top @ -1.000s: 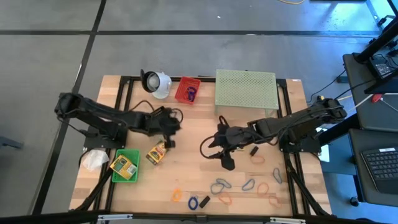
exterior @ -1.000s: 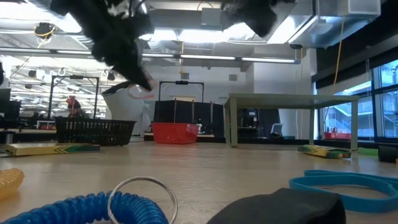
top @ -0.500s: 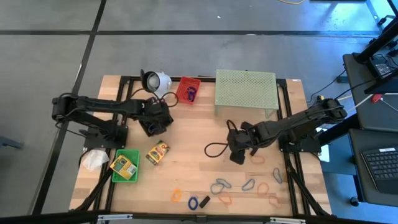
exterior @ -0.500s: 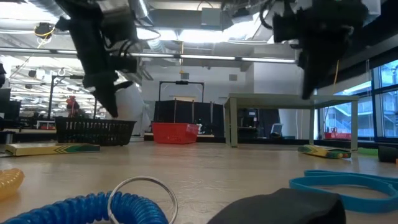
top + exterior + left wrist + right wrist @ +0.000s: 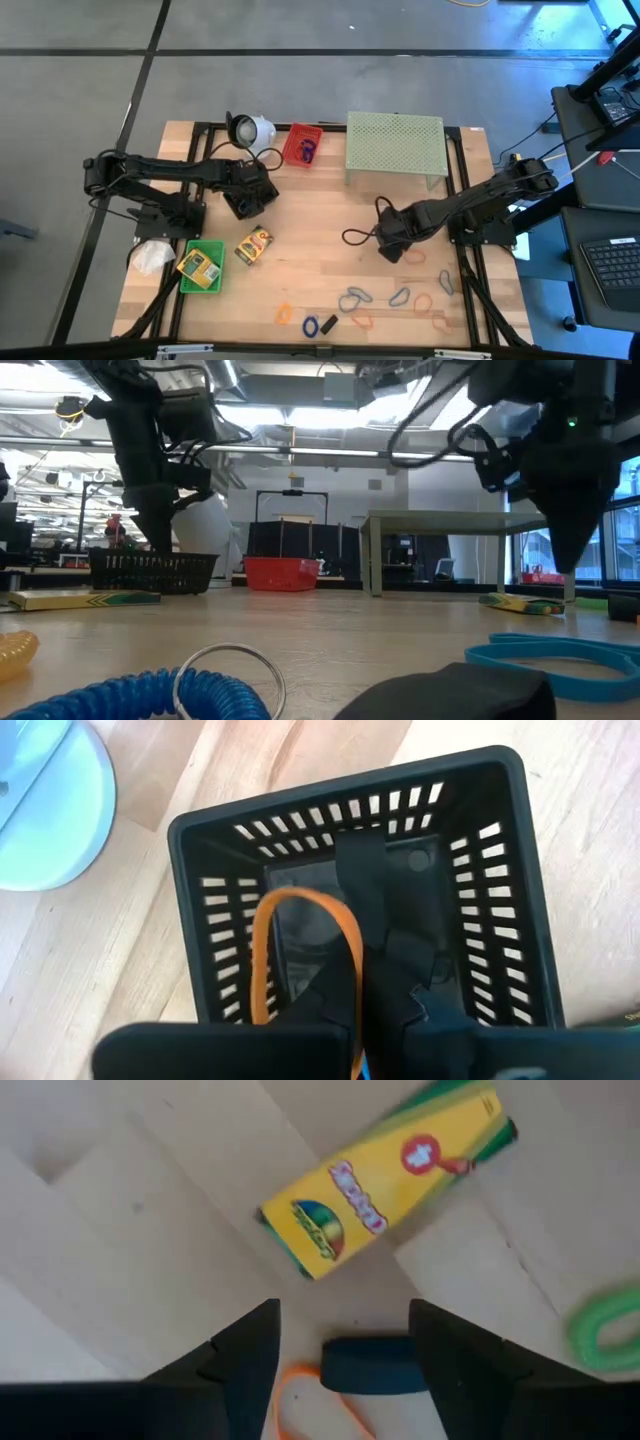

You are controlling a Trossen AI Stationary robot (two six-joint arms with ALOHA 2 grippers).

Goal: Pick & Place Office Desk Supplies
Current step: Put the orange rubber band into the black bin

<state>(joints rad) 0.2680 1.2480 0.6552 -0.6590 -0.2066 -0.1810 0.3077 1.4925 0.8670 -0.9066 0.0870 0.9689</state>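
Left tool [image 5: 365,1020] shut on orange rubber-band loop [image 5: 262,955], poised above black slotted plastic basket [image 5: 500,850] for drop. Right tool [image 5: 345,1345] open, empty, straddling small dark oval clip [image 5: 372,1365] to grab.

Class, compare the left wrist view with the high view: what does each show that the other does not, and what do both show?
Left wrist view only: the inside of the black basket, with the orange rubber band hanging into it from the shut left gripper.
High view only: the right gripper open above the table, the green mesh stand, the red basket, and the loose bands and clips along the front.
Both: the white cup-shaped object and the wooden table.
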